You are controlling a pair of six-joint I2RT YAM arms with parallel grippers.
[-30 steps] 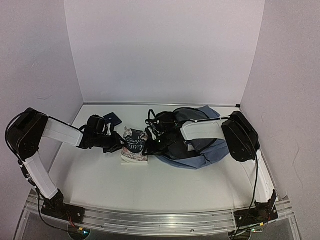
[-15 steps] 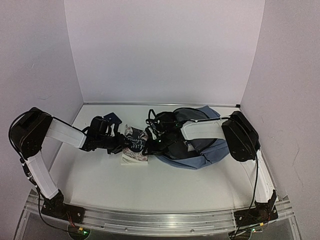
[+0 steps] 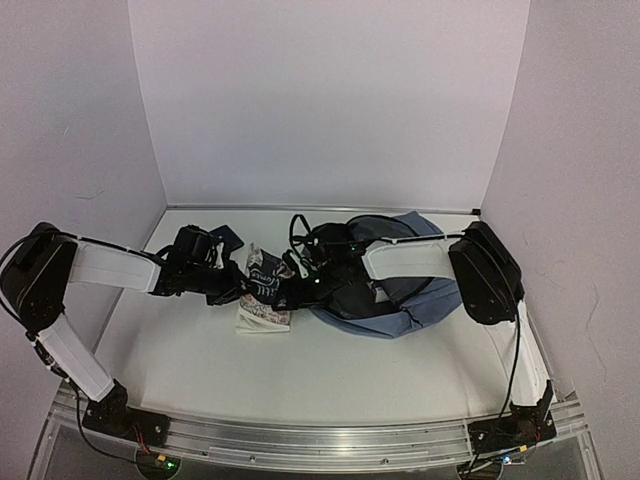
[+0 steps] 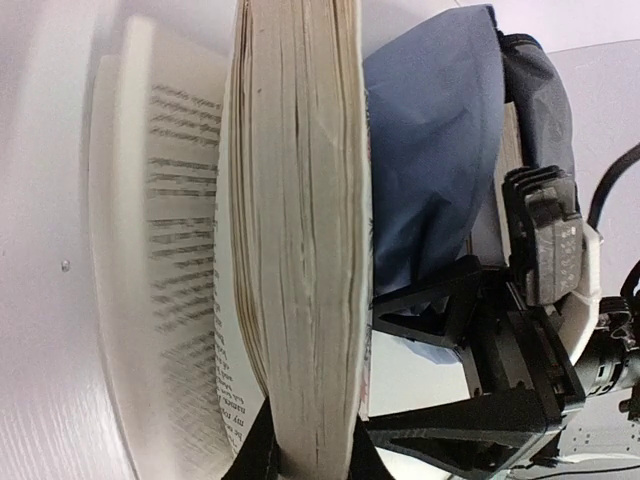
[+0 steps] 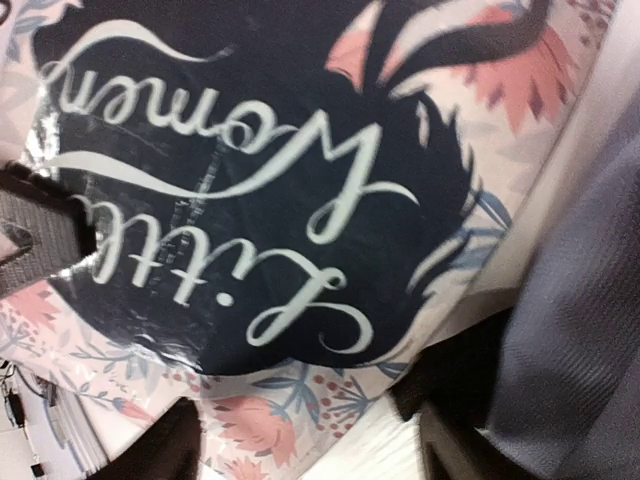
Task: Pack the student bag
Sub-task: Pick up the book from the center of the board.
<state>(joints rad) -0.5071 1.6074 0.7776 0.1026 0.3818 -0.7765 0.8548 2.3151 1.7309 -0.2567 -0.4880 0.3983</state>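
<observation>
Book (image 4: pixel 300 250) clamped edge-on in my left gripper (image 4: pixel 308 458); right gripper (image 5: pixel 300 445) spread wide, empty, facing its cover. Best, I judge: hold firm, slide book ahead into bag (image 3: pixel 428 302), right lifting fabric.

You are seeing one student bag (image 3: pixel 410 318) lying on one table (image 3: pixel 300 370). One book (image 3: pixel 264 302) is showing, plus one small dark-blue flat item (image 3: pixel 228 238); its kind is unclear. Two end effectors are reaching in: left end effector (image 3: pixel 240 292), right end effector (image 3: pixel 292 291).
</observation>
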